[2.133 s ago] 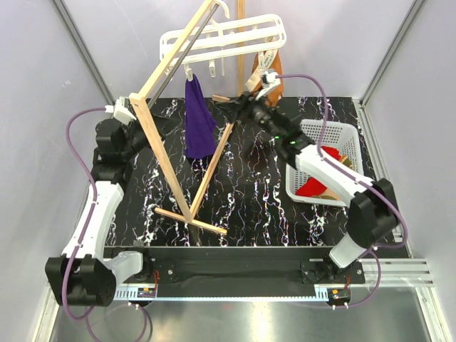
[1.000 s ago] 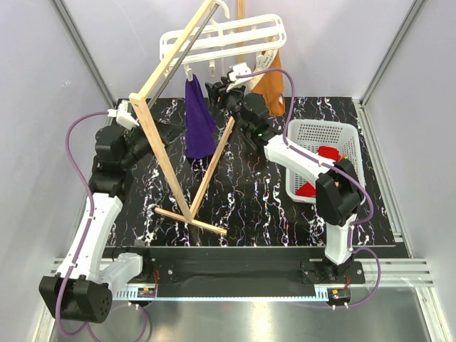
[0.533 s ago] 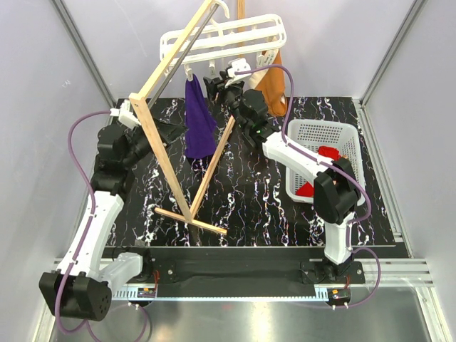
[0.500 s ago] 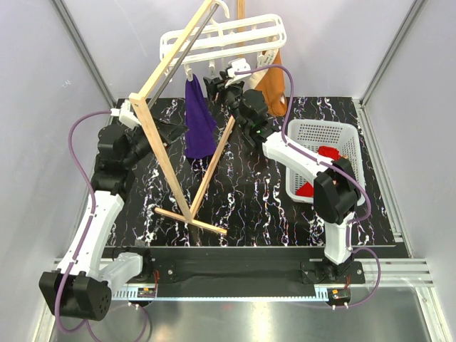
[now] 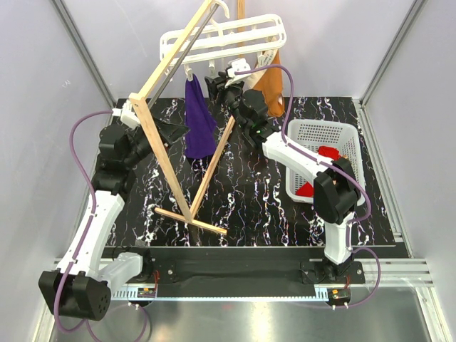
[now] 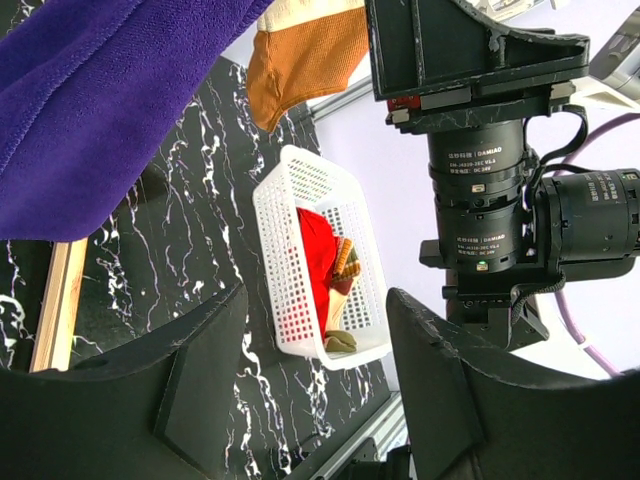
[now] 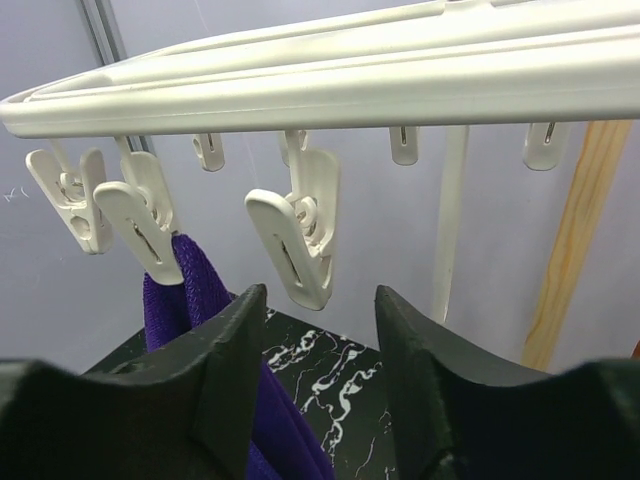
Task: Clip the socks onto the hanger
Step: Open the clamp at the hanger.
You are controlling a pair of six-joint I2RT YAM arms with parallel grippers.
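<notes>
Hanger (image 5: 228, 34) hung high at the back. Basket (image 5: 324, 125) on the right. Purple sock (image 5: 199, 128) and orange sock (image 5: 273, 89) hanging beneath the hanger; red sock (image 6: 318, 255) lying in the basket. Left gripper (image 6: 317, 295) wide, empty, near the purple sock. Right gripper (image 7: 320, 292) parted, empty, just below a free peg (image 7: 295, 245).

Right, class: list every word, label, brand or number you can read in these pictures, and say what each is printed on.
"DAMIAO": on the upper motor housing in the left wrist view.
"DAMIAO": on the lower motor housing just below it.
Fine print beside both: too small to read.
Small stickers at the arm bases: too small to read.
Hanger and basket: no text.
</notes>
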